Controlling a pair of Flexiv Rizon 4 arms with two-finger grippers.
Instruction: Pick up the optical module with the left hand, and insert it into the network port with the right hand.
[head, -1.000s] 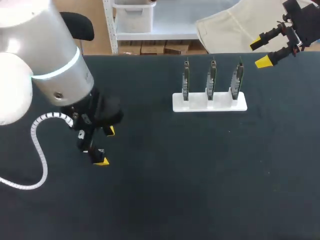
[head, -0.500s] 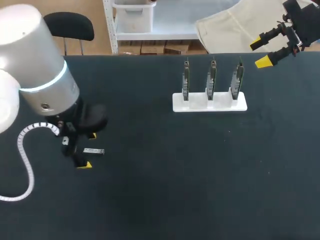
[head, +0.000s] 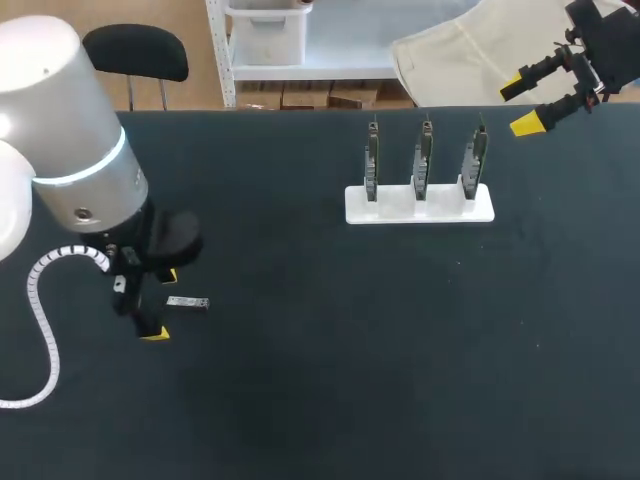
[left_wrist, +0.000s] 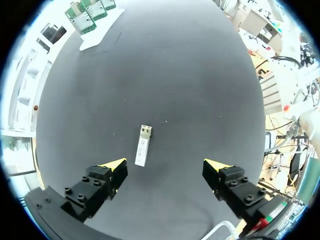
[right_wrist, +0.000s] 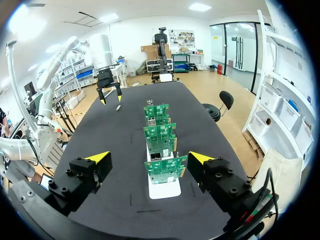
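On the bench, the module (head: 187, 302) lies flat at 3 o'clock from my left tool (head: 160, 304), which hangs released over it. My right tool (head: 520, 103) is released too. The module sits off-centre, near one finger (left_wrist: 114, 165), so clenching from this spot could shove or skew it.

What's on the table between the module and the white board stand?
Nothing: the head view shows only bare black table between the module and the stand; the left wrist view agrees.
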